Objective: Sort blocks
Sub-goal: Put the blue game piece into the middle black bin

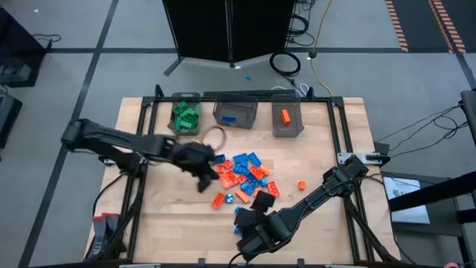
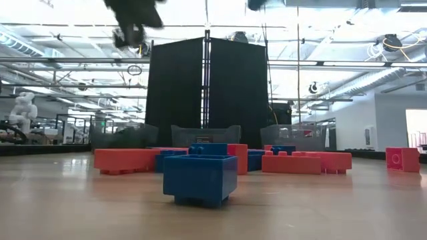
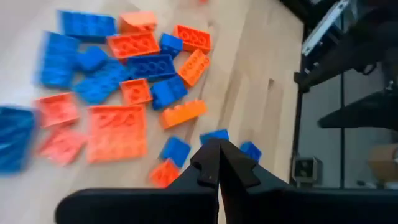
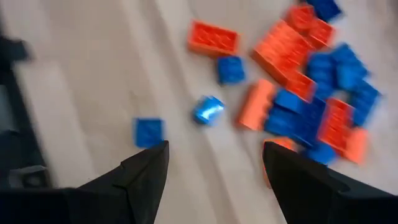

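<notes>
I take the heap of blocks (image 1: 242, 179) in the middle of the table (image 1: 320, 149) as my landmark; it is all blue and orange-red now, which I judge means the greens are already sorted. Left of the heap and well above the table hangs my left gripper (image 1: 206, 179), its fingers pressed tip to tip with nothing between them; I read that as empty, poised for the next pick. Beyond the heap stand three bins, left to right: the green-filled bin (image 1: 186, 115), the bin with a blue piece (image 1: 235, 113), the bin with an orange piece (image 1: 286, 115); one colour each, so the sorting is plain. Below the heap my right gripper (image 1: 249, 242) holds its fingers wide apart and empty, aimed at stray blue blocks (image 4: 149, 132). I can read no writing or labels anywhere.
</notes>
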Action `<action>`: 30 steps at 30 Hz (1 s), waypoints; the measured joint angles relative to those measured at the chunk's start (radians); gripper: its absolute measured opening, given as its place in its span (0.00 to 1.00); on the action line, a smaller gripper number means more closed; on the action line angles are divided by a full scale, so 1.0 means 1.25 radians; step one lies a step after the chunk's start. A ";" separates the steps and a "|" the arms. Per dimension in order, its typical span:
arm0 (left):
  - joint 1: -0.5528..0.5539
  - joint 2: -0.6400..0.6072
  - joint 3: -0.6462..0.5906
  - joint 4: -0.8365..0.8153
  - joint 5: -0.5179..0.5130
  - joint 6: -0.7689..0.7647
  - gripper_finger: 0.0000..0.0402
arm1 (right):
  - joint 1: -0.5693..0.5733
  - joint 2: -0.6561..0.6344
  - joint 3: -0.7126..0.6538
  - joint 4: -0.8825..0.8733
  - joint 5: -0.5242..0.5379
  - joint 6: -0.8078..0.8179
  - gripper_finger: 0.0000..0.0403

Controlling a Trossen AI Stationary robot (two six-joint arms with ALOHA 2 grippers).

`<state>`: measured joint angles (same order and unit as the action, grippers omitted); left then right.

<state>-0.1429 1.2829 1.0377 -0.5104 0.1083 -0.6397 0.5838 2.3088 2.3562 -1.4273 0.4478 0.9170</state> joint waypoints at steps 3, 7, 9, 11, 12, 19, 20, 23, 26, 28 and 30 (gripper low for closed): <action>-0.030 -0.107 0.029 -0.105 -0.046 -0.003 0.00 | -0.005 0.028 0.001 0.099 -0.036 -0.063 0.64; -0.074 -0.253 0.030 -0.166 -0.070 -0.027 0.00 | -0.013 0.081 -0.001 0.241 -0.077 -0.127 0.68; -0.092 -0.319 0.031 -0.189 -0.077 -0.043 0.00 | -0.017 0.096 -0.001 0.292 -0.095 -0.149 0.72; -0.107 -0.377 0.030 -0.201 -0.077 -0.068 0.00 | -0.024 0.100 -0.001 0.293 -0.110 -0.146 0.76; -0.115 -0.408 0.030 -0.202 -0.076 -0.068 0.00 | -0.027 0.100 -0.001 0.285 -0.111 -0.136 0.79; -0.140 -0.563 0.030 -0.208 -0.083 -0.064 0.00 | -0.046 0.100 -0.001 0.198 -0.174 -0.111 0.93; -0.139 -0.578 0.030 -0.214 -0.088 -0.063 0.00 | -0.049 0.101 -0.001 0.201 -0.200 -0.110 0.94; -0.139 -0.613 0.030 -0.235 -0.110 -0.062 0.00 | -0.053 0.116 0.001 0.207 -0.247 -0.117 0.94; -0.139 -0.631 0.030 -0.282 -0.136 -0.054 0.00 | -0.053 0.148 0.001 0.226 -0.276 -0.124 0.93; -0.139 -0.637 0.030 -0.316 -0.150 -0.048 0.00 | -0.053 0.171 0.001 0.240 -0.298 -0.127 0.92; -0.139 -0.637 0.030 -0.337 -0.159 -0.049 0.00 | -0.053 0.195 0.001 0.248 -0.317 -0.123 0.92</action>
<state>-0.3168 0.4862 1.0752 -0.9322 -0.0908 -0.7005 0.5179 2.5522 2.3569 -1.1168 0.0513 0.7629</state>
